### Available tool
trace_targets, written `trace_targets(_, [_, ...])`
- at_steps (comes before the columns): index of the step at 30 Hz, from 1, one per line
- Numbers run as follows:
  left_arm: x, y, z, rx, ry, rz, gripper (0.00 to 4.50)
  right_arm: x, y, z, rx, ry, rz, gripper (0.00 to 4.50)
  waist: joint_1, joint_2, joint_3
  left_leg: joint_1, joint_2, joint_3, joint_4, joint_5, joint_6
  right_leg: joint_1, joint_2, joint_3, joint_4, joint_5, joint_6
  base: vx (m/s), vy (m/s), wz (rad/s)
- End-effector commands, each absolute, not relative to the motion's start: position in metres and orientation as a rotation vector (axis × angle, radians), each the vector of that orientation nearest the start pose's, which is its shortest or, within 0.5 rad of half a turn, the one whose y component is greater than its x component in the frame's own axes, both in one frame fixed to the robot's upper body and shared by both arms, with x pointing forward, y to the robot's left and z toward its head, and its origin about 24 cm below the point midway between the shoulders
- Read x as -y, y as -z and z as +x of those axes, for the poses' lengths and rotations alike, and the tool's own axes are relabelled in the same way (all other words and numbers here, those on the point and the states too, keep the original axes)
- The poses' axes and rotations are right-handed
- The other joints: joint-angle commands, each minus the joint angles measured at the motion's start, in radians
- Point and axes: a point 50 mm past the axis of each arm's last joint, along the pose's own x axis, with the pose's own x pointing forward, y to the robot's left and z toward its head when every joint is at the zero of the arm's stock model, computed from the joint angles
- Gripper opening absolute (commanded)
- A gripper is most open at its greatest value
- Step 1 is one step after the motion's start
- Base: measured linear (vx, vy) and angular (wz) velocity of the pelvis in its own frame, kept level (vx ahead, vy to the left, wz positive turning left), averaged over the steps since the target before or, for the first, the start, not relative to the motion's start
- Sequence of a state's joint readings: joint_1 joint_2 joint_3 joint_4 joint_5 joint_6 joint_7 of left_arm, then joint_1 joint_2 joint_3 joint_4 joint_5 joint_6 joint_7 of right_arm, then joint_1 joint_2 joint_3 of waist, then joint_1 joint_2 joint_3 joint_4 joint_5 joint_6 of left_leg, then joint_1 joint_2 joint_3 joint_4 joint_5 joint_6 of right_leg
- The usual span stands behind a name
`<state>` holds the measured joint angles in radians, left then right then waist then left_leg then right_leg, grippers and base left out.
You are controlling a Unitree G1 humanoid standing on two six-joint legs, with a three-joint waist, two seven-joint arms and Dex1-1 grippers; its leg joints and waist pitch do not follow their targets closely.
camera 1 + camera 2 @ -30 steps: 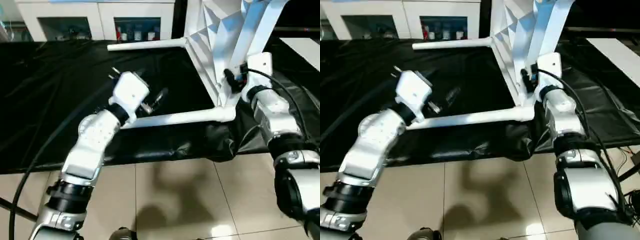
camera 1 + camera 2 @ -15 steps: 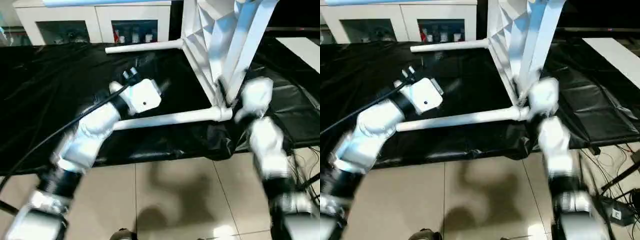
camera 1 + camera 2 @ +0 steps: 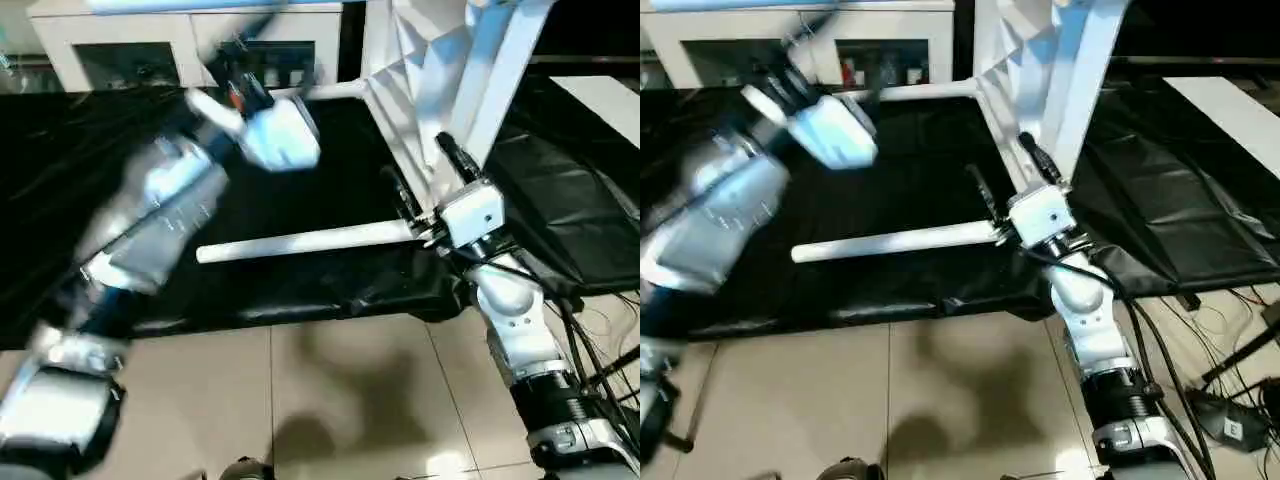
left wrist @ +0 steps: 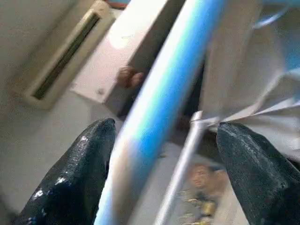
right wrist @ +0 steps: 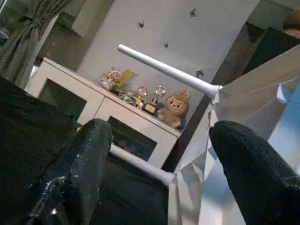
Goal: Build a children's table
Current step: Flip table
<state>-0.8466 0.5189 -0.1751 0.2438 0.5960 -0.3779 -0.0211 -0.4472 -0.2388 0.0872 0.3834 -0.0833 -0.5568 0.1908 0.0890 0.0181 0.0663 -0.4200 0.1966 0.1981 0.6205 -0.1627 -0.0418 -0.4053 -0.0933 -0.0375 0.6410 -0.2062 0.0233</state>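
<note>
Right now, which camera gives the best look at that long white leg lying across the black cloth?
The left eye view: the near leg shows end to end. The right eye view shows it almost as well. The right wrist view catches two of the table's legs, which ones I cannot tell.

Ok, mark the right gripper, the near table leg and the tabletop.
right gripper [image 3: 418, 180], left eye view, between its open fingertips.
near table leg [image 3: 300, 241], left eye view, middle of the tube.
tabletop [image 3: 425, 60], left eye view, ribbed underside.
</note>
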Motion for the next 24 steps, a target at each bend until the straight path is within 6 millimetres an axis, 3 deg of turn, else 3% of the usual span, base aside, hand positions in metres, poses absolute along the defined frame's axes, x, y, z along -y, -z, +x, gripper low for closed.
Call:
trace_targets(1, [-0.131, -0.269, 0.338, 0.965, 0.153, 1.191, 3.86, 0.134, -0.131, 0.315, 0.602, -0.380, -0.382, 3.68, -0.003, -0.006, -0.086, 0.037, 0.024, -0.020, -0.073, -0.204, 0.006, 0.032, -0.032, 0.026, -0.065, -0.060, -0.178, 0.000, 0.000, 0.00])
trace_targets(6, [-0.143, -0.276, 0.357, 0.881, 0.062, 1.255, 3.86, 0.121, -0.138, 0.312, 0.621, -0.461, -0.358, 3.68, -0.001, -0.008, -0.087, 0.037, 0.021, -0.020, -0.072, -0.203, 0.018, 0.032, -0.032, 0.027, -0.065, -0.057, -0.178, 0.000, 0.000, 0.00])
trace_targets(11, [-0.150, -0.277, 0.374, 0.785, 0.035, 1.284, 3.86, 0.116, -0.139, 0.312, 0.623, -0.475, -0.366, 3.68, -0.002, -0.007, -0.085, 0.037, 0.021, -0.021, -0.075, -0.218, 0.004, 0.030, -0.033, 0.027, -0.068, -0.077, -0.182, 0.000, 0.000, 0.00])
trace_targets(17, [-0.146, -0.285, 0.376, 0.805, 0.038, 1.231, 3.86, 0.114, -0.140, 0.310, 0.620, -0.482, -0.363, 3.68, 0.002, -0.006, -0.087, 0.037, 0.022, -0.021, -0.073, -0.203, 0.011, 0.033, -0.035, 0.027, -0.064, -0.030, -0.194, 0.000, 0.000, 0.00])
trace_targets(24, [-0.143, -0.280, 0.378, 0.764, 0.093, 1.175, 3.27, 0.113, -0.136, 0.307, 0.598, -0.499, -0.373, 3.73, 0.004, -0.004, -0.085, 0.039, 0.024, -0.022, -0.076, -0.235, 0.006, 0.031, -0.035, 0.027, -0.068, -0.064, -0.202, 0.000, 0.000, 0.00])
